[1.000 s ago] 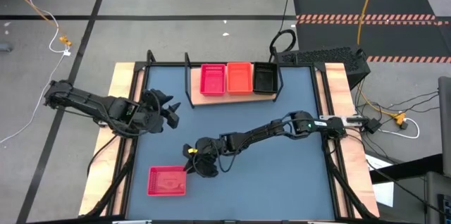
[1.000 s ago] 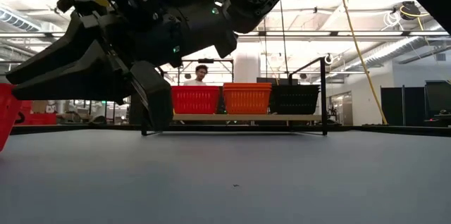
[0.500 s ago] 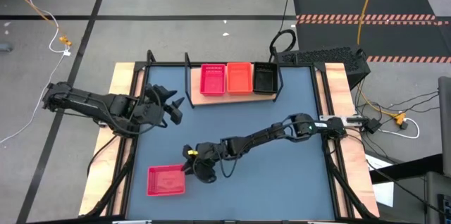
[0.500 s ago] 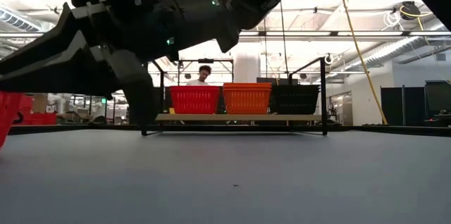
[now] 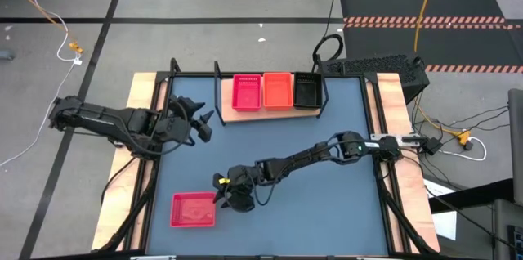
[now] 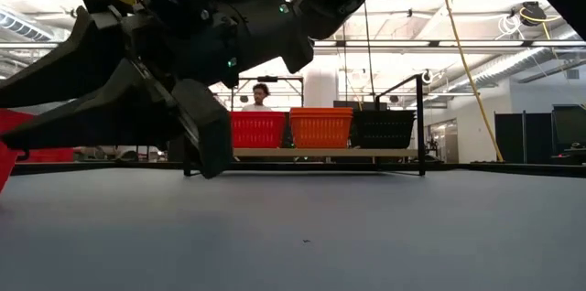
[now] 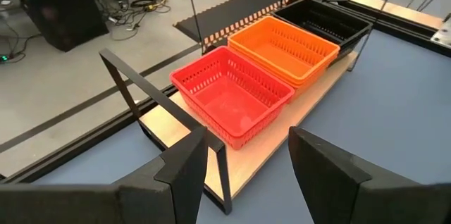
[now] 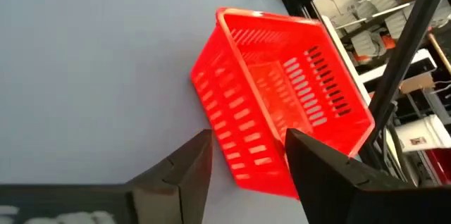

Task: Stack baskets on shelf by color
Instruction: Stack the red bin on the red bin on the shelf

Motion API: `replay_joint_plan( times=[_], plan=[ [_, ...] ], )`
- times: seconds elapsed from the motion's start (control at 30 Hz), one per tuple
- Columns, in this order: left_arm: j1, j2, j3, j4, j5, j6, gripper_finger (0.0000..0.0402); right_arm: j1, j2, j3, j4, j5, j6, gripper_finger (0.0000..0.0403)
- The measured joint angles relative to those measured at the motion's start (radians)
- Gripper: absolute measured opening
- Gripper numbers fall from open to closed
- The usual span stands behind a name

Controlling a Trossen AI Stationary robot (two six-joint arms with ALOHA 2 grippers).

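Observation:
A light wooden shelf (image 5: 226, 111) stands at the table's far side. On it sit a red basket (image 5: 247, 91), an orange one (image 5: 277, 90) and a black one (image 5: 306, 91). Another red basket (image 5: 194, 210) rests on its base near the table's front left. My right gripper (image 5: 222, 198) is open just right of that basket, whose near wall (image 8: 243, 150) shows between the fingers with no contact visible. My left gripper (image 5: 202, 120) hangs open left of the shelf, facing the shelf's red basket (image 7: 232, 97), with nothing between its fingers.
The shelf's black wire frame posts (image 7: 130, 90) rise at its left end, close ahead of my left gripper. A wide stretch of blue-grey tabletop (image 5: 327, 203) lies open at the right and middle. A person (image 6: 263, 97) stands in the room beyond the shelf.
My right gripper has opened wider and shifted slightly toward the table's near edge, beside the red basket, which stays in place. My left gripper has moved a little toward the far edge, nearer the shelf's left end.

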Motion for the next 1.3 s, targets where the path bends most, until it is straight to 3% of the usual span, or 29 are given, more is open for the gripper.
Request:
replay_joint_plan(
  times=[0.47,0.67,1.03,1.17,1.3],
  plan=[
    [0.022,0.000,0.000,-0.001,0.000,-0.017,0.0200,-0.018,0.000,-0.001,-0.003,-0.006,0.001,0.0147],
    [0.022,0.000,0.000,-0.001,0.008,-0.018,0.0200,-0.012,0.016,0.002,0.166,-0.010,0.053,0.0164],
    [0.022,0.000,-0.001,-0.003,0.012,-0.012,0.0200,0.008,0.103,0.003,0.181,-0.010,-0.008,0.0188],
    [0.022,0.000,-0.001,-0.003,0.012,-0.012,0.0200,0.010,0.099,0.003,0.178,-0.004,-0.019,0.0162],
    [0.022,0.000,-0.001,-0.003,0.012,-0.012,0.0200,0.010,0.099,0.003,0.160,-0.002,-0.020,0.0106]
  ],
)
